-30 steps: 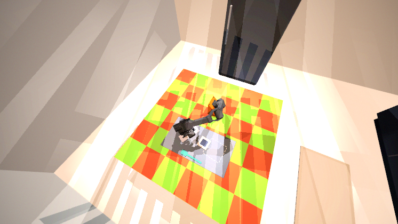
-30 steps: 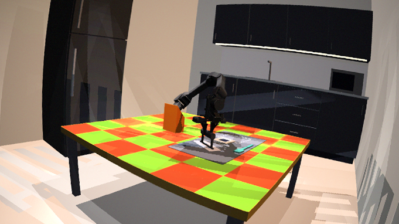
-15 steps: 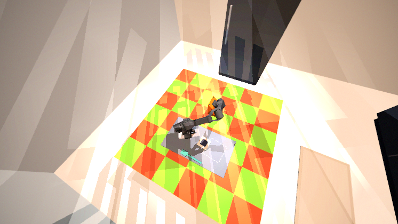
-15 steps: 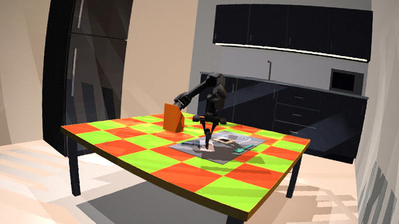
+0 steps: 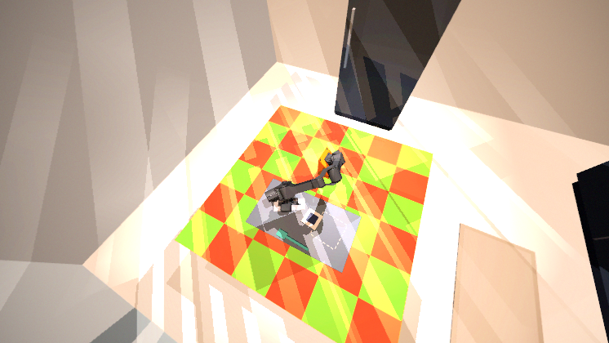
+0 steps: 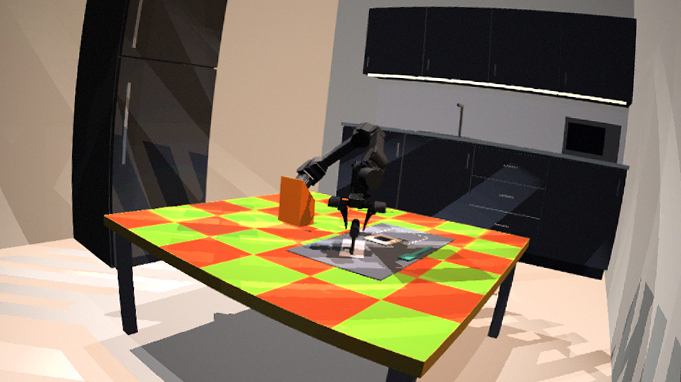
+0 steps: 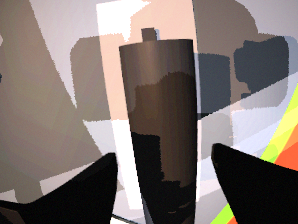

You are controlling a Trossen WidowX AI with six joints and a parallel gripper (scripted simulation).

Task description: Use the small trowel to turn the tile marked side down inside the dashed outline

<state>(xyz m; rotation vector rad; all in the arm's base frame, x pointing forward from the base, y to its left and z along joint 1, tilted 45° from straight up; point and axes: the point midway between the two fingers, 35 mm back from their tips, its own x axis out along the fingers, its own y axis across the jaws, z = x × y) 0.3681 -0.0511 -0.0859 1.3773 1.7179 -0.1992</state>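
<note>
My arm (image 5: 304, 186) reaches out across the grey mat (image 5: 349, 225), the landmark here; my gripper (image 5: 286, 206) is over its upper-left part, fingers too small to read; on the mat's middle lies the tile (image 5: 317, 224), dark square up; the dashed outline (image 5: 335, 247) is toward the mat's right side; a green thing (image 5: 294, 241) lies along the mat's lower-left edge.

The dark handle (image 7: 162, 115) — its lower end — is cut off.

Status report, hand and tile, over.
Hand open, dark handle ungripped between fingers. Tile dark square up. Teal tool beside, not touching tile.
</note>
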